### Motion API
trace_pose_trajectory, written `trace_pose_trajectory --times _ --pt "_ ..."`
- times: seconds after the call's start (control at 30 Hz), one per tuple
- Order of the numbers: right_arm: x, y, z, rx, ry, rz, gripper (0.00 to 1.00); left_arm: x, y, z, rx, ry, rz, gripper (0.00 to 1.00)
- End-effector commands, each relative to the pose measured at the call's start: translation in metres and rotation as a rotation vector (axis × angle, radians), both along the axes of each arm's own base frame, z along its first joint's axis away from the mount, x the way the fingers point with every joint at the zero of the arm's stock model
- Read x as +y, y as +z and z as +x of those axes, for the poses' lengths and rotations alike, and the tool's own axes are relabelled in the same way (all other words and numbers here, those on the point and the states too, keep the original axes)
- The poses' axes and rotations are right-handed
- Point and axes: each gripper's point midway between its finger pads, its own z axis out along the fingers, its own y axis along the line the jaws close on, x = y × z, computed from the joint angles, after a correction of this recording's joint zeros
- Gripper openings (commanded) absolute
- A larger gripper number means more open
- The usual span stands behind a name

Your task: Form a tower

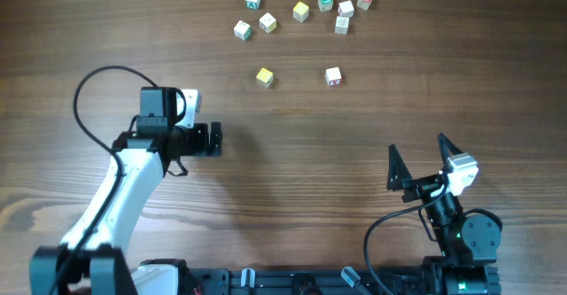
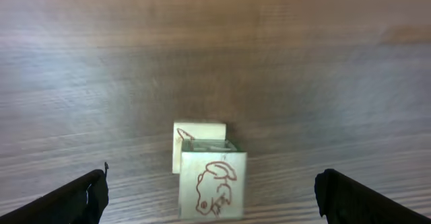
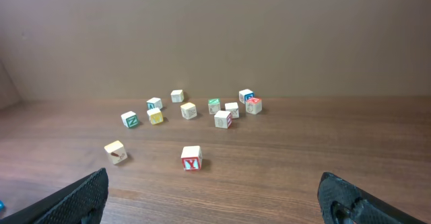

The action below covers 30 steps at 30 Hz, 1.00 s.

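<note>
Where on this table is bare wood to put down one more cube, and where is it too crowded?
Free: the wide wood strip between the left claw and the right claw, nearer than the yellow cube and the red-marked cube; also the table's far left corner. Crowded: the cube cluster at the far edge, and around the tower.

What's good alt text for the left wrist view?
A pale near cube with a reddish-brown drawing, and a far cube peeking out behind it, offset left, sit on the table between the fingers of the open left gripper, which touch neither. Whether the cubes are stacked is unclear.
</note>
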Motion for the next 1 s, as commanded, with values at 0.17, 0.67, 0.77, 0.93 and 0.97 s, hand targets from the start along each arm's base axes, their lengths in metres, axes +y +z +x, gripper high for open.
trace_pose_trajectory --times 0.17,0.67,0.77,0.93,0.97 --pt "-0.003 0.002 0.000 -0.006 -0.017 0.013 1.00 0.002 0.238 0.017 -0.610 0.155 -0.153 1.00" --pt "0.027 0.087 -0.027 -0.262 0.218 0.235 1.00 0.005 0.209 -0.012 -0.463 0.168 -0.120 1.00" --pt "0.026 0.099 -0.017 -0.167 0.183 0.175 1.00 0.005 0.217 -0.006 -0.504 0.167 -0.125 1.00" --pt "0.050 0.118 0.032 0.064 0.327 0.170 1.00 0.005 0.216 -0.008 -0.499 0.169 -0.122 1.00" --pt "0.058 0.122 0.040 0.100 0.377 0.178 1.00 0.005 0.216 -0.008 -0.498 0.169 -0.122 1.00"
